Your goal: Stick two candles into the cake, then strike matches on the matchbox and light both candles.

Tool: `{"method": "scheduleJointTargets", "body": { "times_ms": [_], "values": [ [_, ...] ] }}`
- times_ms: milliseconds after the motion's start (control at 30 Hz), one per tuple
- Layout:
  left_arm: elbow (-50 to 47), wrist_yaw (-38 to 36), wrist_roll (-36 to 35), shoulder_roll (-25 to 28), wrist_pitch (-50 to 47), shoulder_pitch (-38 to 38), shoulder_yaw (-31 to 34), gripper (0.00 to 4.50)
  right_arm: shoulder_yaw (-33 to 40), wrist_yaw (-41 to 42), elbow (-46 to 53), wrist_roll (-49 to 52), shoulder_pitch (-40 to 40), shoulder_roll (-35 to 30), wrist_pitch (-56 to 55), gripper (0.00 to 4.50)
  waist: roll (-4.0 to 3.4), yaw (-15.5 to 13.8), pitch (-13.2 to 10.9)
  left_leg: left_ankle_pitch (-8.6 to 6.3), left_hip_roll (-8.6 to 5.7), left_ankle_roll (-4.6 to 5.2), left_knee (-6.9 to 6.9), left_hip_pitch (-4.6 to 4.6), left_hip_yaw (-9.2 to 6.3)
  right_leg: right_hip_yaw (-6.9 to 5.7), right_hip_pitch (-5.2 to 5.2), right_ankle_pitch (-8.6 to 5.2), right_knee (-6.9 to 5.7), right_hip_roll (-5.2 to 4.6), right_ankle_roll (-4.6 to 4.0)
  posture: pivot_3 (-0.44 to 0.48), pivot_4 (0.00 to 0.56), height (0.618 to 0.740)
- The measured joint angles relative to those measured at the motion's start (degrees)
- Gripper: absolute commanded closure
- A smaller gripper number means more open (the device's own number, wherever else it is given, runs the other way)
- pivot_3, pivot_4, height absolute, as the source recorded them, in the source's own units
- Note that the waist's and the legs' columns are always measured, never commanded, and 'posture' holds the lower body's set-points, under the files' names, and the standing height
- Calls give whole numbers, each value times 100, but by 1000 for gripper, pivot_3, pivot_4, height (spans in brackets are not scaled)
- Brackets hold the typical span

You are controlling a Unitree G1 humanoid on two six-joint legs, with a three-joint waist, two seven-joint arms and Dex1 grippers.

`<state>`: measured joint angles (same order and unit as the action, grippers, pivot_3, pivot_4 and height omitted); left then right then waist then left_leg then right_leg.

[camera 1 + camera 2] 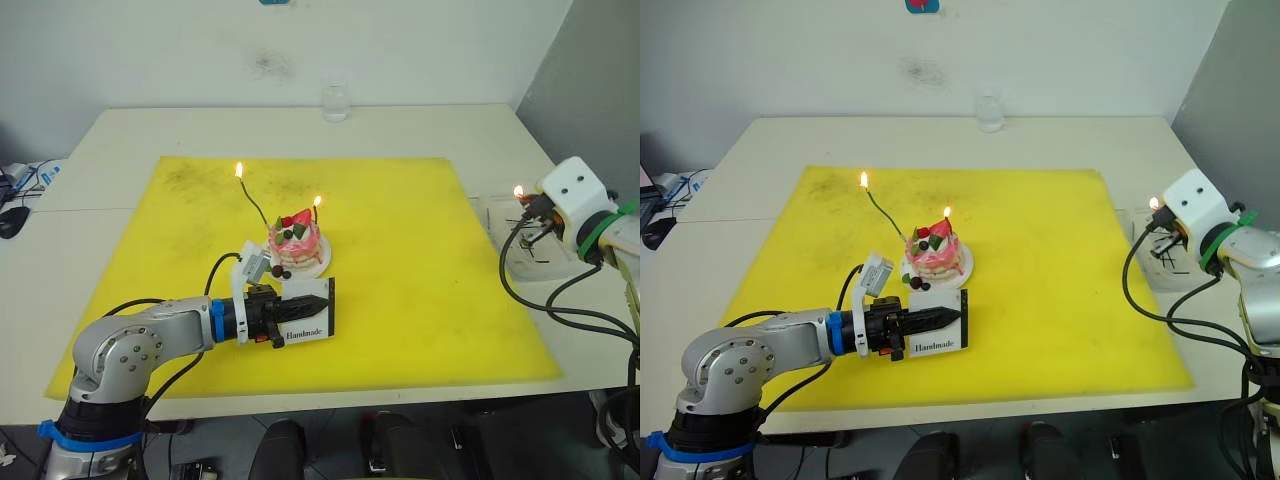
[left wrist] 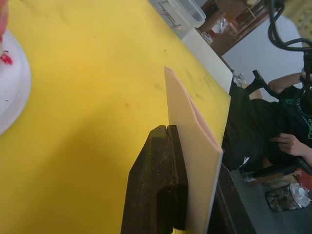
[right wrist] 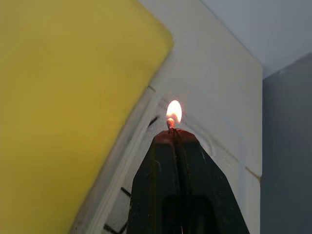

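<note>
Yellow matting on the desk (image 1: 120,130) carries the cake (image 1: 296,244), both candles (image 1: 252,200) already burning. Left gripper (image 1: 318,300) fingers clamp the matchbox (image 1: 310,322) upright beside it, steadied for striking; right gripper (image 3: 171,130) fingers pinch a lit match (image 3: 170,122) over a clear tray (image 1: 500,215), probably for safe disposal.

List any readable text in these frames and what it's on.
"Handmade": black print on the white matchbox, clamped in the left hand beside the cake.
Green print on the person's dark shirt, left wrist view: too blurred to read.
No other text is readable.
</note>
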<state>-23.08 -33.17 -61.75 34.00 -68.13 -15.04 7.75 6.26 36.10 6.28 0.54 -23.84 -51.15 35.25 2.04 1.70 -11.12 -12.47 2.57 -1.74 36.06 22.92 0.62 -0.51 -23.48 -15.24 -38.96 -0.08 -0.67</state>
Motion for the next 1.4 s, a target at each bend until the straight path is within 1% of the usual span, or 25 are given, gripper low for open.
{"method": "scheduleJointTargets", "body": {
  "times_ms": [200,367,500,767,833,933,1000,1167,1300,1400],
  "values": [
    [-117,162,-27,-126,12,159,6,4500,-77,-146,-768,-371,104,-166,-577,4485,0,-8,0,0,-1,0,1,2,4,4,0,0,2,0,0,0,150,740],
    [-178,277,-92,-179,18,242,8,4500,-202,-180,-1117,-585,115,-183,-748,4485,0,-6,0,0,-1,0,2,0,3,3,1,0,1,0,1,0,150,740],
    [-185,361,-110,-204,33,248,8,4500,-291,-292,-1278,-655,115,-111,-915,3586,0,-6,0,0,-2,-1,2,0,3,3,1,0,0,0,1,0,150,740],
    [-181,399,-107,-166,112,305,7,4500,-57,-540,-1206,-624,119,-10,-1144,631,0,-14,0,1,0,-1,2,1,3,4,2,0,0,0,1,0,150,740],
    [-180,427,-106,-148,111,301,7,4500,27,-557,-1098,-613,125,-59,-1164,29,0,-14,0,0,0,-1,2,0,4,5,2,0,0,-1,1,0,150,740],
    [-175,515,-135,-35,33,247,17,4500,225,-426,-820,-533,129,-234,-1304,29,-1,-14,0,1,-1,-1,2,0,3,4,2,0,0,-1,1,0,150,740],
    [-165,611,-282,26,-114,148,79,4500,387,-175,-528,-354,120,-398,-1459,29,-1,-14,0,0,0,-1,2,-1,1,1,3,0,0,0,1,0,150,740],
    [-87,896,-596,120,-531,-44,102,4500,548,713,298,461,71,-514,-1446,29,0,-8,-1,0,2,-1,2,-3,-4,-3,7,0,1,1,1,0,150,740],
    [62,1298,-754,135,-963,-200,55,4500,547,1695,1473,1804,428,-579,-452,29,-1,-30,-1,0,7,-1,2,-2,-14,-5,10,0,2,-1,1,0,150,740],
    [147,1544,-784,91,-1154,-264,45,4500,479,1913,2160,2635,479,-576,343,29,0,-27,-1,0,5,-1,5,-2,-25,-3,10,1,1,-6,3,0,150,740]
  ]
}}
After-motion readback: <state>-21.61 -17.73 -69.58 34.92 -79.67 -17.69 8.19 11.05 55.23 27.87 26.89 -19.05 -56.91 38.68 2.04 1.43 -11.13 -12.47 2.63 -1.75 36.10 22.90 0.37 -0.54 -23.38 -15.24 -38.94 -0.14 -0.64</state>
